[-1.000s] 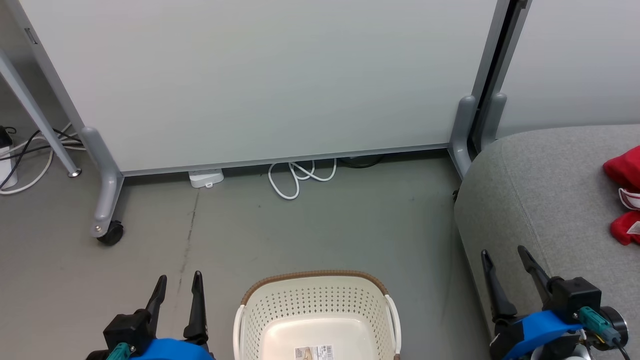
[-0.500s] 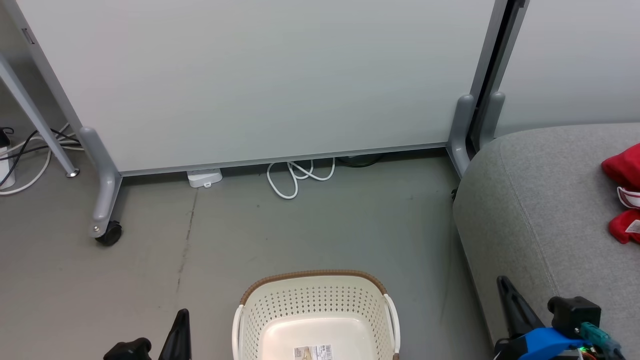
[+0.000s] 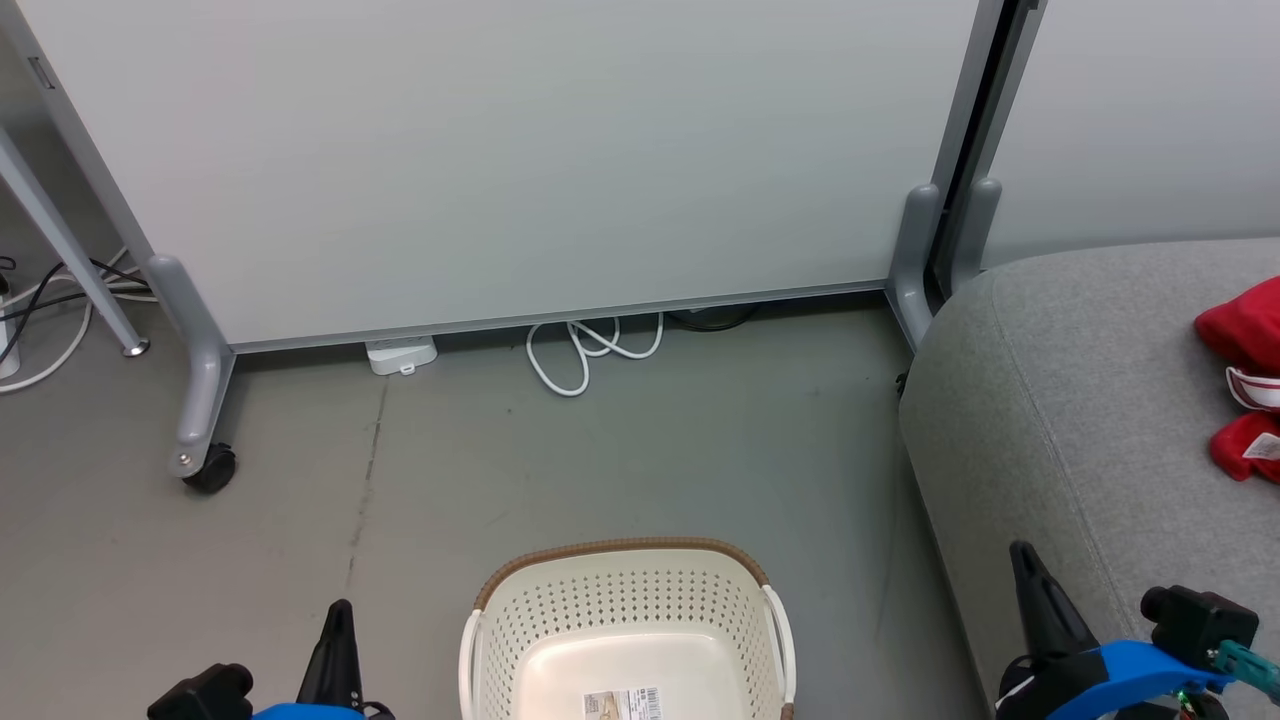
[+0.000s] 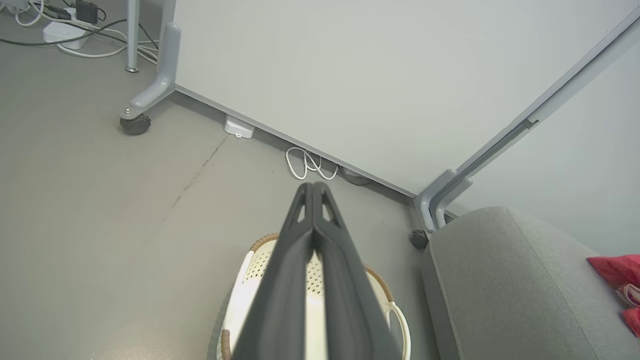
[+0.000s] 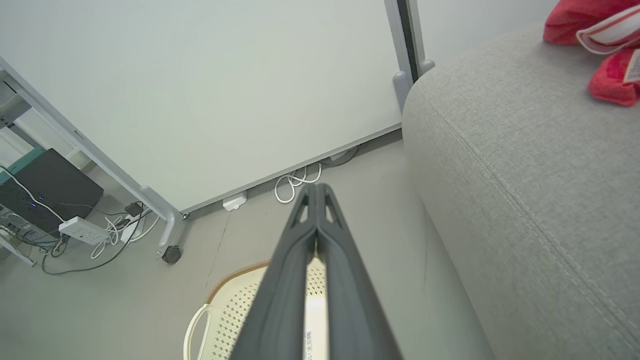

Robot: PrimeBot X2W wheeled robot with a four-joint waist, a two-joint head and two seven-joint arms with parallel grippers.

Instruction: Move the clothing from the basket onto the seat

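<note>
While red clothing lies on the seat | basket shows bare labelled bottom | left gripper clenched | right gripper clenched

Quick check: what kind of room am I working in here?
Likely an office or lab corner: wheeled partition panels, a power strip and cables on the bare floor, one grey seat.

A big pale board on wheels stands on the grey floor. A white cord curls under it.

Dark jaws, blue cuffs, teal plug
</note>
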